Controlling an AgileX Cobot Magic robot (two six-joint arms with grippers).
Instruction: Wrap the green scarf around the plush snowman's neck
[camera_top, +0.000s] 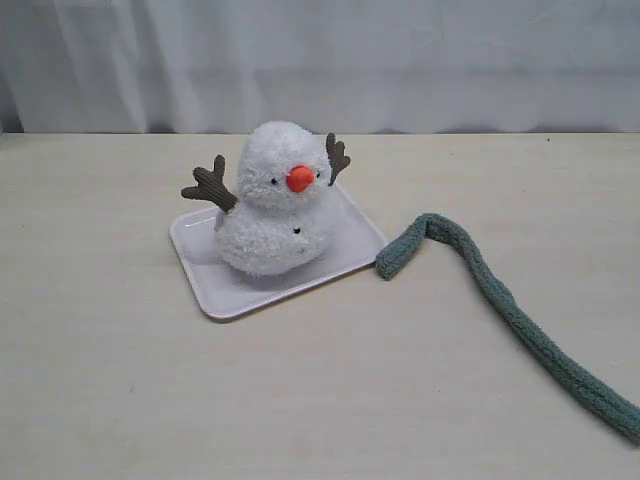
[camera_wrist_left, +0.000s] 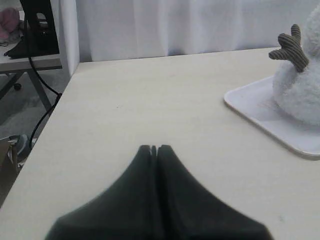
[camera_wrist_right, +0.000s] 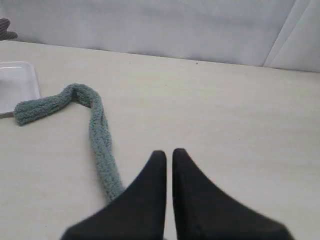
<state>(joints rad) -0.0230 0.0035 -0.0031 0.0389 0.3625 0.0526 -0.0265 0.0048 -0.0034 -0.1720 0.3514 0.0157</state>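
left tool (camera_wrist_left: 154, 148) and right tool (camera_wrist_right: 169, 153) closed, empty — green scarf (camera_wrist_right: 99, 135) beside tray (camera_top: 235, 290).

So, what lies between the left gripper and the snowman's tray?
Only bare table, from left gripper to tray; the left wrist view shows it.

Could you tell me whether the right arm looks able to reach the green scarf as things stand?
Probably yes: the green scarf lies loose on the table just ahead of the right gripper, with nothing between them. The jaws are shut, so they would have to open first.
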